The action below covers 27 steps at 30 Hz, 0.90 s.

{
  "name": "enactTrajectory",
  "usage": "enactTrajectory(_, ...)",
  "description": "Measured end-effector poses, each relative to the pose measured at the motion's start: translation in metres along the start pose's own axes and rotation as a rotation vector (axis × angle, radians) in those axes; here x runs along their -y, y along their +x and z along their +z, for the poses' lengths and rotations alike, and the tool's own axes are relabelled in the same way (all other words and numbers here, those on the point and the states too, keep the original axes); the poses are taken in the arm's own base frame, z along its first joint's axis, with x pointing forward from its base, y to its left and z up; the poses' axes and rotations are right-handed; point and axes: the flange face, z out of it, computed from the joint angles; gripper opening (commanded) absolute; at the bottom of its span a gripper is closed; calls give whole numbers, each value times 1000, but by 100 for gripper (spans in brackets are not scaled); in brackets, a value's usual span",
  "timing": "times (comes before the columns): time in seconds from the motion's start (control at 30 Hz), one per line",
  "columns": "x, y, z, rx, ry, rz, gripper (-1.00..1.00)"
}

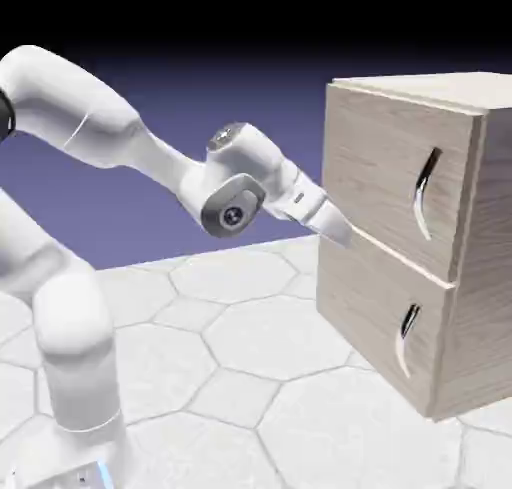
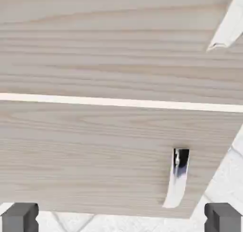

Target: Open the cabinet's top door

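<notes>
At the front of the exterior view, the arm's base (image 1: 78, 447) is being shown at the lower left, with a blue-lit strip and small dark marks that are being rendered too small to be read. Farther along, a tiny dark marking is being carried on the white hand of the arm (image 1: 270, 172); no letters are being made out in it.

The gripper (image 2: 121, 218) is being held wide open, its two grey tips being set well apart at the hand view's bottom corners, with nothing being gripped between them. The hand is being angled down toward the exterior view's right, its end being seen near the seam between the two panels; whether the wood is being touched cannot be told.

Beyond it, the cabinet (image 1: 485, 247) is being seen at the exterior view's right, its panelled front being turned toward the left and the camera. The top door (image 1: 375, 162) is being seated flush above the lower panel (image 1: 370, 312). Its curved handle (image 1: 425, 195) is being mounted toward the door's right side, the long axis being kept roughly upright, with the upper end being leaned slightly right. The lower handle (image 1: 406, 342) is being aligned much the same way.
</notes>
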Motion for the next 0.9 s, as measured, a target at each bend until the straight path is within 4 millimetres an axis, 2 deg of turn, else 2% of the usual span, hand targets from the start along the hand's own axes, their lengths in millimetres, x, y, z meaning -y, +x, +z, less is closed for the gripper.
enactTrajectory(0.2,23,6,-22,-31,48,-40,0)
enactTrajectory(0.43,39,12,-46,-80,97,-75,0)
enactTrajectory(0.67,45,20,-65,-141,144,-93,0)
enactTrajectory(0.9,42,30,-77,-209,191,-96,0)
